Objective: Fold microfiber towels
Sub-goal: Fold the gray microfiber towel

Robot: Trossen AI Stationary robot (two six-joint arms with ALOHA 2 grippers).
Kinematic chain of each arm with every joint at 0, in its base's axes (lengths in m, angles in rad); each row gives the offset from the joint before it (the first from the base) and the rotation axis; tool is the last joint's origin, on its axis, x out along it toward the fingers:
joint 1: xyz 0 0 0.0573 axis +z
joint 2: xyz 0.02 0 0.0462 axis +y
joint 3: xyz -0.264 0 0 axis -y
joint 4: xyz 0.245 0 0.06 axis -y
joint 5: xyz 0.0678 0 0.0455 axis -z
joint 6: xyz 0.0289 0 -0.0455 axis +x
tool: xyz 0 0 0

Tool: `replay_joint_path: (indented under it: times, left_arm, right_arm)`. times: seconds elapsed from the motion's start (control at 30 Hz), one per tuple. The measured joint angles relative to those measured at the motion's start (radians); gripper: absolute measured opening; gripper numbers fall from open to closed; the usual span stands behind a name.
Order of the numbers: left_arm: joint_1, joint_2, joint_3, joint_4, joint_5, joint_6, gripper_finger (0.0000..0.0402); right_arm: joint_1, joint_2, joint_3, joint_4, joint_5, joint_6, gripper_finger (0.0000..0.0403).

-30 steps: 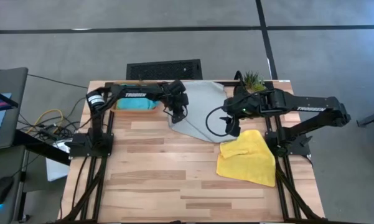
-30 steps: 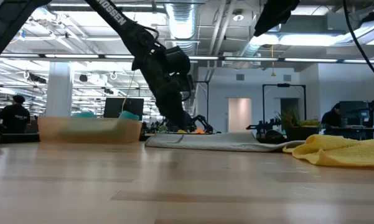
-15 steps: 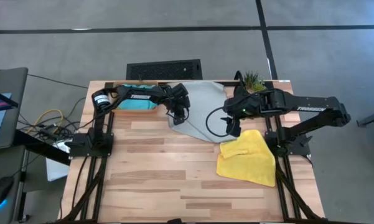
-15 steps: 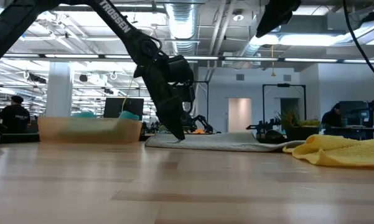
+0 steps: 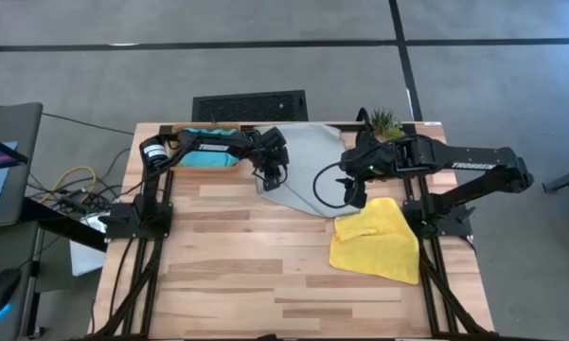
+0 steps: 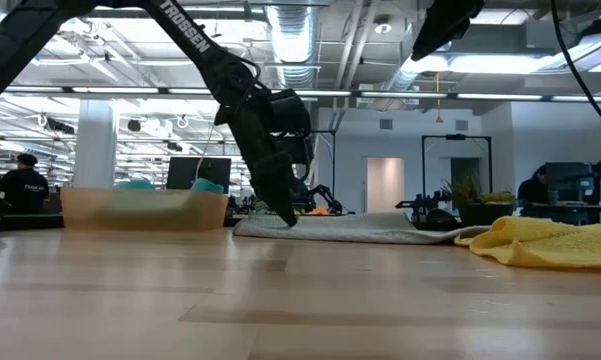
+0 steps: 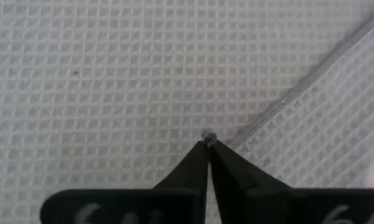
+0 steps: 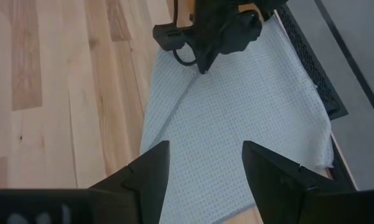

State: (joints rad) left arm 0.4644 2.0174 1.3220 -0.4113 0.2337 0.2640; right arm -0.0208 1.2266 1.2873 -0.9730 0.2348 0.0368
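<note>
Grey towel (image 5: pixel 308 166) flat; yellow towel (image 5: pixel 379 242) rumpled.

Grey concrete floor (image 5: pixel 265 66) with dark seam lines around a light wooden table (image 5: pixel 256 275). Black floor grate (image 5: pixel 250 105) behind the table's far edge. Desk with monitor (image 5: pixel 2 161) and tangled cables (image 5: pixel 71 185) at the left. Low view: big open hall, exposed ducts (image 6: pixel 300 30), ceiling light strips (image 6: pixel 500 97), white column (image 6: pixel 95 150), pale doorway (image 6: pixel 384 185), a person (image 6: pixel 23 185) far left.

Towels: one grey (image 5: pixel 308 163), one yellow (image 5: pixel 379 242), and teal towelling in the tray; one tray (image 5: pixel 206 163); one plant (image 5: pixel 384 122).
</note>
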Motion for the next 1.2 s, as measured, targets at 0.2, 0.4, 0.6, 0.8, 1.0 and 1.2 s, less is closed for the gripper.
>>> replay_joint_path:
  times: [0.2,0.4,0.6,0.8,1.0,1.2]
  left_arm:
    - [0.000,0.000,0.000,0.008,0.058,-0.063,0.0001]
    - [-0.012,-0.014,0.000,-0.057,0.100,-0.130,0.0000]
    - [-0.059,-0.096,0.000,-0.184,0.098,-0.158,0.0000]
    - [-0.159,-0.216,0.001,-0.274,0.044,-0.244,0.0000]
    - [-0.267,-0.291,0.001,-0.287,-0.037,-0.381,0.0000]
    - [-0.346,-0.348,0.001,-0.280,-0.139,-0.490,0.0000]
  right_arm:
    - [0.000,0.000,0.000,-0.014,0.002,0.000,0.0226]
    - [0.000,0.000,0.000,-0.039,0.002,0.000,0.0226]
    - [0.000,0.000,0.000,-0.147,0.027,-0.001,0.0226]
    - [0.000,0.000,0.000,-0.208,0.032,-0.018,0.0226]
    - [0.014,0.006,0.000,-0.232,0.031,-0.146,0.0226]
    - [0.073,0.029,-0.001,-0.143,-0.013,-0.166,0.0226]
